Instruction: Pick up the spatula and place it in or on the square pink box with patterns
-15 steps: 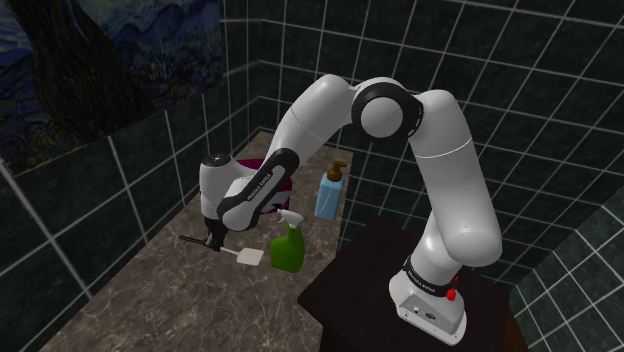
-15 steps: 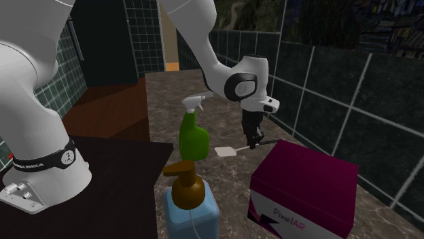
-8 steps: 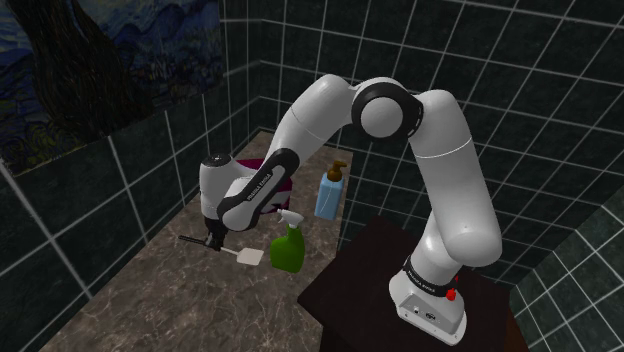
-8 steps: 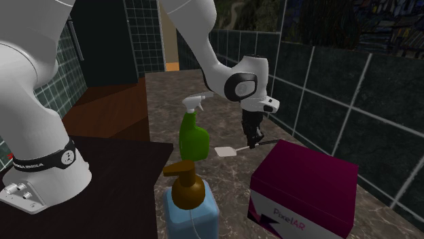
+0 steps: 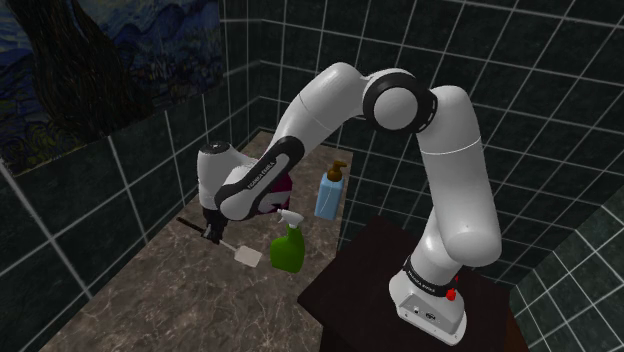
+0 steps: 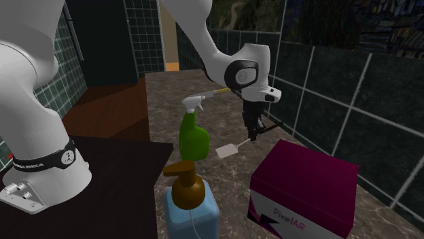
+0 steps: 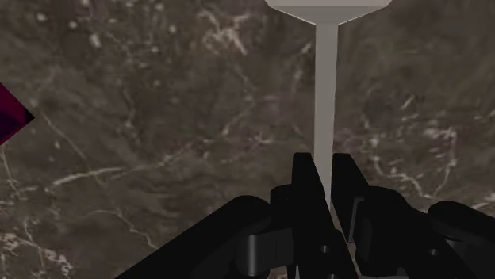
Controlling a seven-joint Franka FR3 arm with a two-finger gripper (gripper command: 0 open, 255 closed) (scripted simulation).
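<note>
The spatula (image 5: 246, 257) has a white blade and a thin handle. My gripper (image 5: 210, 235) is shut on the handle. The spatula (image 6: 227, 151) hangs tilted, its handle end raised and its blade low by the marble counter. In the wrist view the grey handle (image 7: 325, 95) runs out from between my fingertips (image 7: 326, 178) to the blade. The magenta box (image 6: 306, 187) stands on the counter close to the gripper (image 6: 253, 134), toward the second exterior view's lower right. In the shoulder view a sliver of the box (image 5: 284, 185) shows behind my forearm. Its corner (image 7: 11, 116) shows in the wrist view.
A green spray bottle (image 5: 288, 246) stands just beside the blade. A blue soap dispenser (image 5: 330, 193) with a brown pump is behind it. Dark tiled walls close in the counter (image 5: 150, 300). The dark stand top (image 5: 365, 275) lies at the shoulder view's lower right.
The gripper has risen with the handle end, so the spatula now slants; its blade stays near where it was. The forearm has swung upward.
</note>
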